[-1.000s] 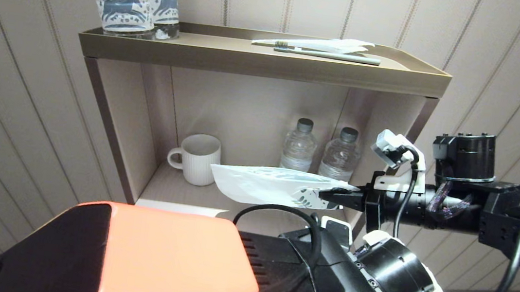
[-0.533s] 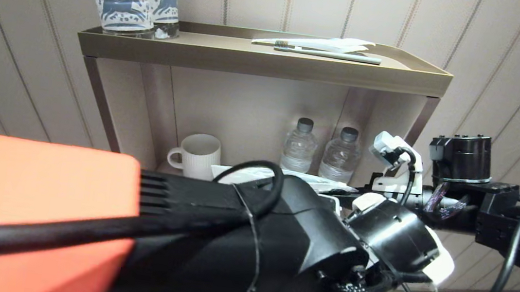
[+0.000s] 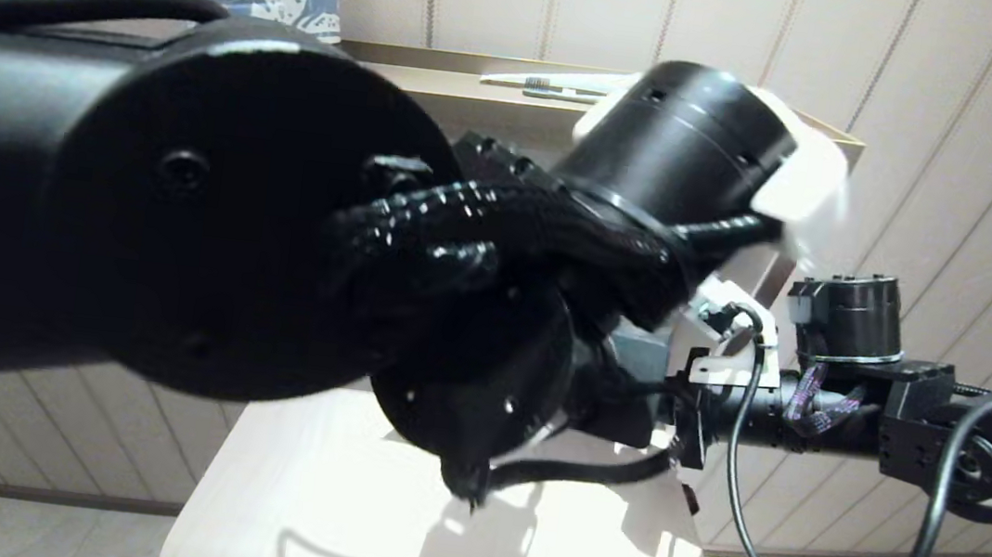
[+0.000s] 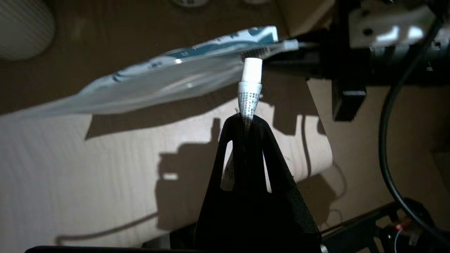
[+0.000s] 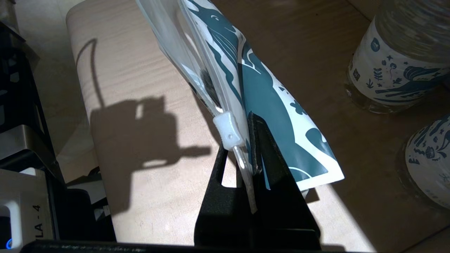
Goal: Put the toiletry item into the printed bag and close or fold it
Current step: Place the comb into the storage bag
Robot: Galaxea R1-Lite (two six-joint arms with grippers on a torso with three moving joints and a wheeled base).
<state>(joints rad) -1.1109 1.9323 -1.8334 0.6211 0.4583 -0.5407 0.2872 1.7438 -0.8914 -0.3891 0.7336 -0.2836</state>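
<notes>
Left gripper [image 4: 247, 119] clamped on small white printed tube with white cap [image 4: 250, 88], cap tip just beside printed bag [image 4: 168, 84] opening. Right gripper [image 5: 246, 154] pinched shut on bag's [image 5: 260, 98] zipper end, holding it above light wooden shelf [image 5: 140, 140]. Labelled water bottles [image 5: 397, 59] stand nearby. Left arm [image 3: 189, 187] blocks most of head view.

Printed bag [image 5: 267, 105]: glossy translucent plastic. Shelf [image 5: 140, 123]: pale matt wood grain. Claws matt black.
</notes>
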